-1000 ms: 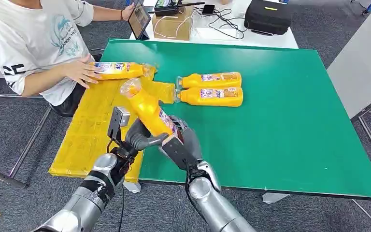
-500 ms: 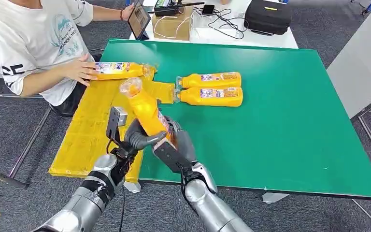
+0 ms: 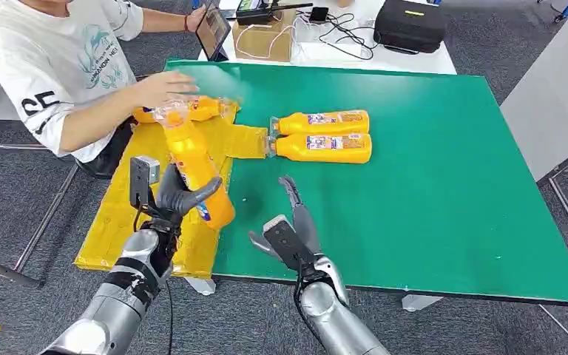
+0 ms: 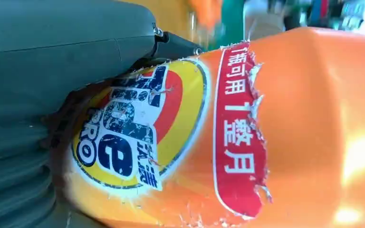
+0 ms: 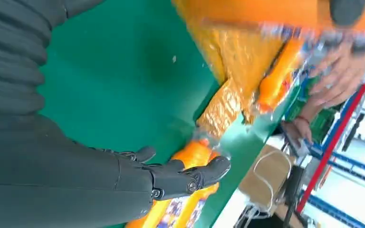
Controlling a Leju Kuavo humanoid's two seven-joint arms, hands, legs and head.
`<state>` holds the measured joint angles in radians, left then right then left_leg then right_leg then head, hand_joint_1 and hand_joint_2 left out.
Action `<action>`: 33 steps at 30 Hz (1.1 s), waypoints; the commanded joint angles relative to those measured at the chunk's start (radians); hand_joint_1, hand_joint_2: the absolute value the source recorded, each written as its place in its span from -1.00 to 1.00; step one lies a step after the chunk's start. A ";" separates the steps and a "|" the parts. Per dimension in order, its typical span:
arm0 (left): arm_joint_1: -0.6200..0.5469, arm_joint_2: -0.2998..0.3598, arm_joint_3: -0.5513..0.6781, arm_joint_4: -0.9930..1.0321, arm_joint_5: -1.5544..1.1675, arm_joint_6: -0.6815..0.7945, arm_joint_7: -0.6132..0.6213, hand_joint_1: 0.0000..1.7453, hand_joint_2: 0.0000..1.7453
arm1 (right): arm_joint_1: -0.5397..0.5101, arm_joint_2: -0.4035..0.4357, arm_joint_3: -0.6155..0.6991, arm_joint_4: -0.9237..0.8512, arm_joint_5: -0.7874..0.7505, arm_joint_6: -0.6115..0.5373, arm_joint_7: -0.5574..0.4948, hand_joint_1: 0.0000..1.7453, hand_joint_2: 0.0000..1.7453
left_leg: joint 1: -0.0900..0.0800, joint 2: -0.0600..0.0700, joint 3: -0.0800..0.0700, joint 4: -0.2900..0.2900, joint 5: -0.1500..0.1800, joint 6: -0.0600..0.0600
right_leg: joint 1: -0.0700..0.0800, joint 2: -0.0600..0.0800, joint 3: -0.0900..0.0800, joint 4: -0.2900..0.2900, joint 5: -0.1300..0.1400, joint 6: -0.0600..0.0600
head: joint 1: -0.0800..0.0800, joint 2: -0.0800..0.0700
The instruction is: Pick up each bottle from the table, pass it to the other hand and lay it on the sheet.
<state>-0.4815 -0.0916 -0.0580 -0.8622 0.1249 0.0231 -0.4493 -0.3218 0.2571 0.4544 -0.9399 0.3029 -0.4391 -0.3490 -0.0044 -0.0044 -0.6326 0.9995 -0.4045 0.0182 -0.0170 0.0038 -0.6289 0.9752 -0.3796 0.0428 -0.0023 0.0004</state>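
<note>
The left hand has its fingers wrapped around the lower body of an orange bottle, held tilted above the yellow sheet with its neck away from the fingers. The right hand hovers over the green bench, fingers spread and holding nothing. Beyond it two bottles lie side by side, touching, while a person's hand is raised above another bottle on the sheet; their contents cannot be told.

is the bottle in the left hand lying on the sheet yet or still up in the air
In the air. The left hand grips the orange bottle tilted, cap end away from the robot, above the yellow sheet, not lying on it.
</note>
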 commanded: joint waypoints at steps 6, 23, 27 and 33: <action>-0.221 0.147 -0.067 0.350 -0.529 0.314 0.028 1.00 1.00 | 0.021 -0.061 -0.084 -0.134 -0.016 0.010 -0.011 -1.00 1.00 | 0.002 -0.002 0.006 0.001 -0.003 -0.002 | 0.002 -0.002 0.006 0.001 -0.003 -0.002 | 0.000 0.000; -0.380 0.299 -0.446 0.622 -1.242 0.119 0.272 1.00 1.00 | -0.051 -0.065 -0.059 -0.120 -0.012 0.080 -0.015 -1.00 1.00 | 0.002 0.003 0.004 0.002 -0.003 -0.002 | 0.002 0.002 0.003 0.002 -0.002 -0.002 | 0.000 0.000; -0.380 0.296 -0.450 0.634 -1.249 0.055 0.267 1.00 1.00 | -0.046 -0.074 -0.052 -0.131 -0.011 0.088 -0.015 -1.00 1.00 | 0.002 0.002 0.003 0.001 -0.002 -0.001 | 0.002 0.001 0.003 0.001 -0.001 -0.002 | 0.000 0.000; -0.365 0.299 -0.446 0.630 -1.251 0.007 0.273 1.00 1.00 | -0.043 -0.089 -0.041 -0.131 -0.002 0.101 -0.006 -1.00 1.00 | 0.001 0.002 0.004 -0.001 -0.001 -0.001 | 0.001 0.002 0.004 0.000 -0.001 -0.001 | 0.000 0.000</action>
<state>-0.8203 0.1830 -0.4227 -0.3308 -1.1112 0.0539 -0.1854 -0.3229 0.2068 0.3895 -1.1063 0.3040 -0.3456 -0.3586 -0.0042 -0.0043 -0.6320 0.9993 -0.4041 0.0182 -0.0170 0.0038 -0.6279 0.9761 -0.3794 0.0428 -0.0019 0.0000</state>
